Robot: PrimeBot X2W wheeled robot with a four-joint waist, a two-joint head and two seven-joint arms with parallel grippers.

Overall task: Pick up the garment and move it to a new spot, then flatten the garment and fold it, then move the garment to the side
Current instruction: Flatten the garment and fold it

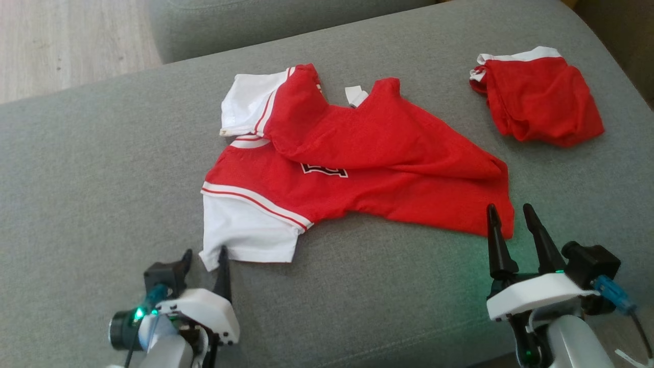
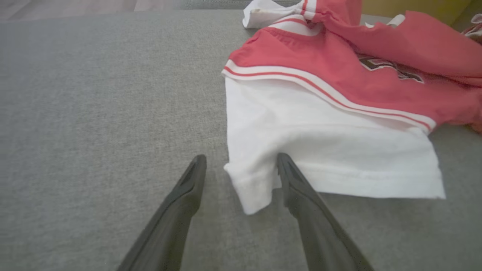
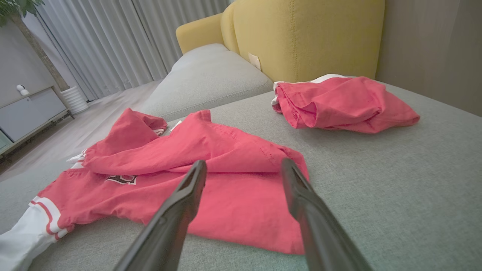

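Position: the garment [image 1: 357, 168], a red shirt with white sleeves, lies spread on the grey sofa seat [image 1: 102, 179]; its upper part is folded down over the chest and hides part of the emblem.

Left pincer [image 1: 205, 250]: open, holding nothing; the corner of the near white sleeve [image 1: 245, 235] lies between its fingers, as the left wrist view confirms.

Right pincer [image 1: 509, 208]: open, holding nothing; it is poised at the red hem corner [image 1: 503, 220].

Hazards, as judged:
- the left pincer has only the cuff tip between its fingers; a shallow bite there could slip once the cloth's weight comes on.
- the right pincer may close on one layer only, or catch the folded-over layer as well; either way the crease travels to the new spot and flattening gets harder.
- uneven lifting by the two arms could bunch the shirt between them.
- fingertips pressed too low may snag the upholstery.
- a second red garment [image 1: 541, 97] lies crumpled near the hem; a move that way risks dragging the two together.

Containers: none to report; both garments lie loose on the seat.
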